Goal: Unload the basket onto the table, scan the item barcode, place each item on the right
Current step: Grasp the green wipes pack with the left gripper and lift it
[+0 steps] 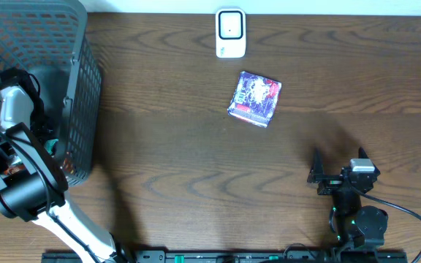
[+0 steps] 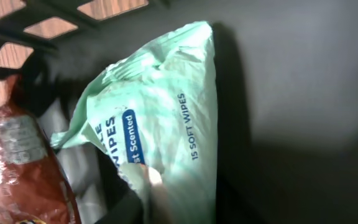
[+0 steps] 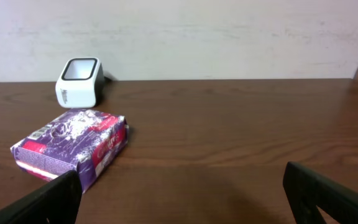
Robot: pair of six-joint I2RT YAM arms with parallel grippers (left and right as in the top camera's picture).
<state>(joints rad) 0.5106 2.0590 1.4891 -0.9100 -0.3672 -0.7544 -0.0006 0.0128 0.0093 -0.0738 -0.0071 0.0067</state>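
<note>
wipes pack point(image 2: 166, 124) lies in the basket point(image 1: 79, 109) beneath the left end effector point(image 1: 22, 84), probably so it can be lifted toward the scanner point(image 1: 230, 33); whether that end effector is clenched is hidden, so i cannot tell. right end effector point(image 3: 180, 177) hangs released.

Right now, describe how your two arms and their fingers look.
The left arm has white shells joined by black housings. The right arm is black, topped by a small grey block, with green lights and a black cable looping off. Its fingers are flat and dark.
</note>
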